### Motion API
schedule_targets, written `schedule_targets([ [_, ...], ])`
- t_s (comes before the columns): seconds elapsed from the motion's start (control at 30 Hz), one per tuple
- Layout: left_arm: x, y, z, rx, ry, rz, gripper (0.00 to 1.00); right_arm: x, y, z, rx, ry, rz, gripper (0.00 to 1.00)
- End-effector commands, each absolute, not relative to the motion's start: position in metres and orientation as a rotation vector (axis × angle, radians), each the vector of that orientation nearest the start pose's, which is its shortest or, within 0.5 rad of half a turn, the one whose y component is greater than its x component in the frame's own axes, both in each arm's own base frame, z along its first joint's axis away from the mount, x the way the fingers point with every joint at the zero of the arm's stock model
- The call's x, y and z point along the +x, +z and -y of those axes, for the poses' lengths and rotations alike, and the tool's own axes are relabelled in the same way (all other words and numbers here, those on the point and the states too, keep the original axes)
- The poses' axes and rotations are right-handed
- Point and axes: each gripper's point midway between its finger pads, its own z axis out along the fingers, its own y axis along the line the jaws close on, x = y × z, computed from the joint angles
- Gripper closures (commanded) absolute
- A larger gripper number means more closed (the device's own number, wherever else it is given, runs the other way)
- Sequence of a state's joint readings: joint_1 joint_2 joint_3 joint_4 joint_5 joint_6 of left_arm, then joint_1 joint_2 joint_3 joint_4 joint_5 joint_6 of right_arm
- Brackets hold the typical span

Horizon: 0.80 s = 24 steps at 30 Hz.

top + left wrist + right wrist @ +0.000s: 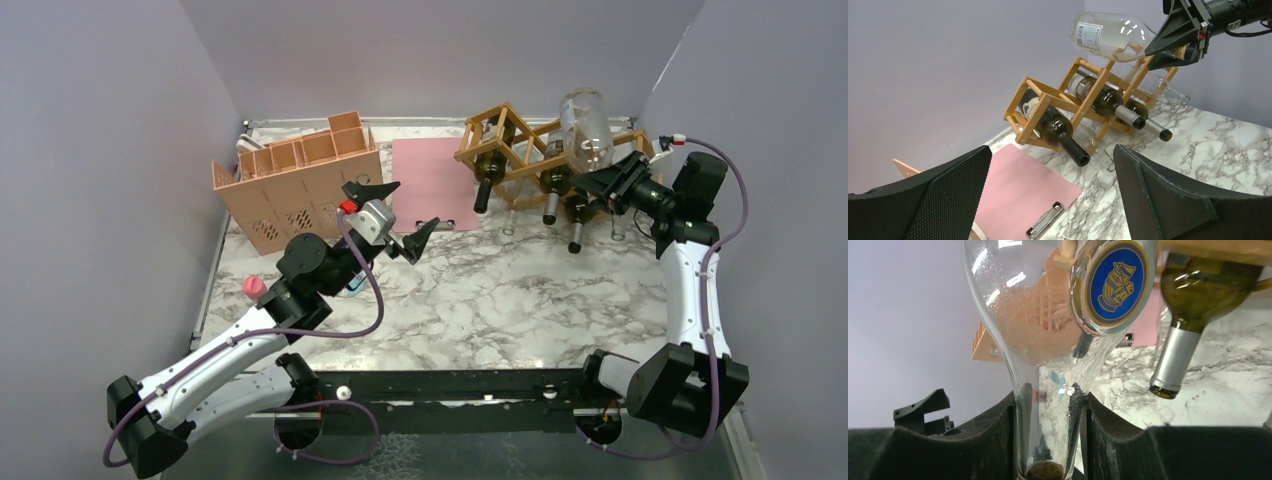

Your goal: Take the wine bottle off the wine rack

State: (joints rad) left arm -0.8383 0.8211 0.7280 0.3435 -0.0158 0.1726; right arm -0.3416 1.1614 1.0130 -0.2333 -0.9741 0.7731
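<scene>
The wooden wine rack (512, 110) stands at the back right, also in the left wrist view (1093, 92). Three dark bottles (487, 172) lie in it, necks toward me. My right gripper (607, 186) is shut on the neck of a clear glass wine bottle (586, 128). It holds the bottle tilted over the rack's top right. The right wrist view shows both pads pressed on the clear neck (1048, 405), with a cork below. In the left wrist view the clear bottle (1108, 36) sits just over the top sticks. My left gripper (396, 216) is open and empty, left of the rack.
A salmon-pink perforated compartment box (300, 190) stands at the back left. A pink clipboard (433, 183) lies flat between box and rack, also under my left gripper (1023, 195). A small pink object (254, 287) sits by the left arm. Grey walls enclose three sides.
</scene>
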Motion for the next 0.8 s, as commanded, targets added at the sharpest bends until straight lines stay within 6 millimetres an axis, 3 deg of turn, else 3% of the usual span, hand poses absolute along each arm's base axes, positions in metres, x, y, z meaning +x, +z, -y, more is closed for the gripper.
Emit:
schedule_targets([
  [0.0,0.232,0.37,0.251,0.636,-0.584,-1.158,0.01,0.304,0.362,-0.084,0.001,1.196,-1.785,0.74],
  [0.3,0.232,0.371,0.251,0.633,-0.587,-1.158,0.01,0.274,0.359,-0.125,-0.11,1.295,-1.866,0.74],
  [0.5,0.229,0.376,0.25,0.615,-0.613,-1.155,0.01,0.256,0.345,-0.149,-0.165,1.375,-1.932,0.74],
  [0.77,0.232,0.368,0.256,0.646,-0.605,-1.166,0.01,0.233,0.333,-0.177,-0.28,1.47,-2.003,0.75],
])
